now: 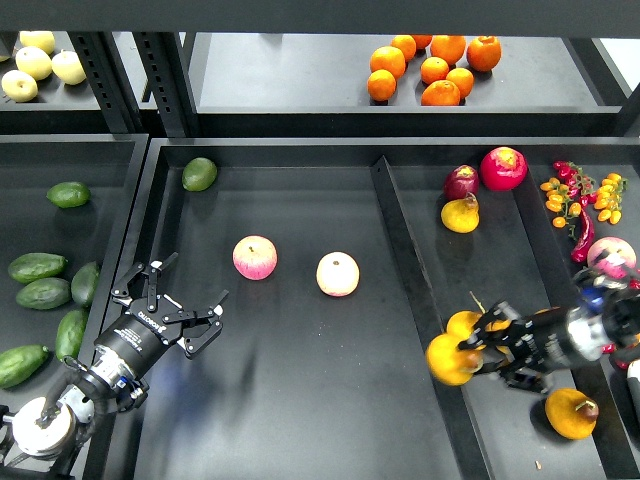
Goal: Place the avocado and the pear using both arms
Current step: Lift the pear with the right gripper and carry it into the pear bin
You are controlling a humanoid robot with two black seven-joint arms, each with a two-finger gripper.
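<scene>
Head view: left claw, fingers spread wide and empty, angles up-right from lower left over the left tray wall; avocado lies in the left bin. Right claw reaches in from right, clamped around pear above the divider.

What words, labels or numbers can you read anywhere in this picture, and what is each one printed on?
One small white marking on the black body of the left tool: "ROBOTIQ".
No readable text on the right tool, the pear it grips, the avocados, the apples, the oranges or the shelf frame.
</scene>
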